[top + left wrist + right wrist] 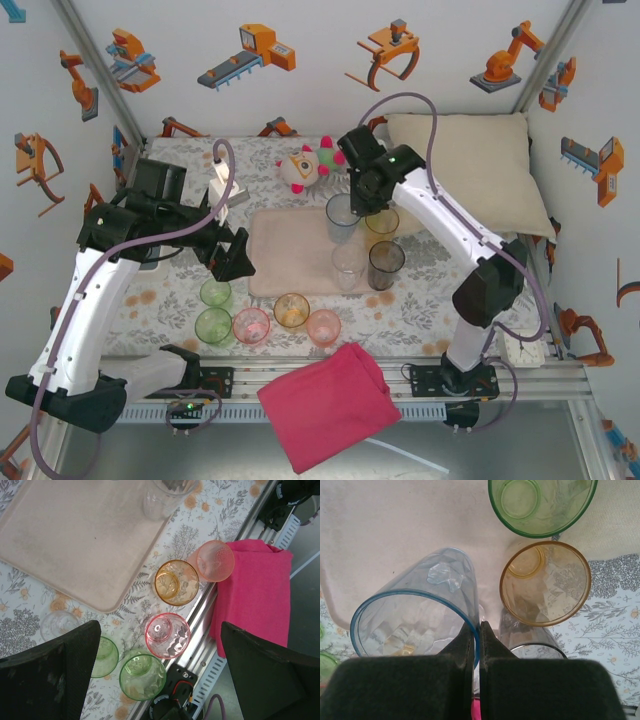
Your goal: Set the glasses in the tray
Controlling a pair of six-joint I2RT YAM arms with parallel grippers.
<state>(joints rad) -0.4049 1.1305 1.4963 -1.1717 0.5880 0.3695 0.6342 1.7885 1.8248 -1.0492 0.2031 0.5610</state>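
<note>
Right gripper (pixel 476 630) is pinched shut on the near rim of the blue glass (pixel 415 610), which is upright over the tray (pixel 380 530), so the tray's straight below. Left gripper (pixel 159 627) is wide open, hovering above the table.

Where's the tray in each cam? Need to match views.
top external: the tray lies mid-frame.
left wrist: the tray covers the upper left, one rounded corner near mid-frame.
right wrist: the tray spans the top left, behind the blue glass pinched by the right claw.
Shared landmark: the floral tablecloth bordering the tray.
</note>
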